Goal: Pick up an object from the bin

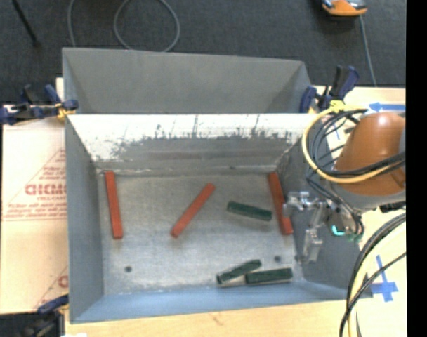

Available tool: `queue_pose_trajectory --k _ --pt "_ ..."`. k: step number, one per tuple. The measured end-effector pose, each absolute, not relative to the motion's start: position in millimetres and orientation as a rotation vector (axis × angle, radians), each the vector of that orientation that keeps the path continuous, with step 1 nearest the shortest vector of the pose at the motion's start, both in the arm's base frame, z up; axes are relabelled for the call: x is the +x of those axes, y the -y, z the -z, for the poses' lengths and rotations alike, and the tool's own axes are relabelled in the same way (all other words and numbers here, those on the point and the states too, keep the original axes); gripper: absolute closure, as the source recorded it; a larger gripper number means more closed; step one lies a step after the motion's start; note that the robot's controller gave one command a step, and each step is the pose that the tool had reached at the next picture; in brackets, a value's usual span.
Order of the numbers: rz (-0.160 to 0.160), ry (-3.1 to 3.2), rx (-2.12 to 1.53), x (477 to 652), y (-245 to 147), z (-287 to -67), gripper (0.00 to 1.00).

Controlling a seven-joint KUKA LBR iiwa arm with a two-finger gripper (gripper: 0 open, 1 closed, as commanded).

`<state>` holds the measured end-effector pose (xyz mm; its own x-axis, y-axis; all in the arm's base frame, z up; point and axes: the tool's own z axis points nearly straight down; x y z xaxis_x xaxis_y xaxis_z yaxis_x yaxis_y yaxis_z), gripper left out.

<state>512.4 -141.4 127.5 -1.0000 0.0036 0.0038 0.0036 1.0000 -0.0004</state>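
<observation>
Camera view: pincer (306,248) sits at the bin's (83,209) right wall, low on the sloped side. Nothing is seen between its tips. Spread or pressed together: cannot tell, as the metal parts overlap the grey wall.

Nearest item: red stick (278,202), just left of the pincer. It lies along the foot of the right wall, its upper end toward the back wall and its lower end close to the pincer's body. Contact between the two cannot be judged.

Further left of the pincer: dark green bar (248,211), flat on the floor, near the red stick but apart from it.

Below-left of the pincer, by the front wall: two dark green bars (269,276), end to end and nearly touching.

Well left: slanted red stick (193,210) mid-floor. Farthest from the pincer: upright-lying red stick (113,206) along the left wall.

Orange cover (371,149) and looped cables sit above-right of the pincer.
</observation>
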Motion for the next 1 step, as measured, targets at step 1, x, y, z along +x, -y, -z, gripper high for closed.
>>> queue_pose_trajectory --k 1 --pt "0.001 3.147 -0.009 577.3 113.2 -68.3 0.00"
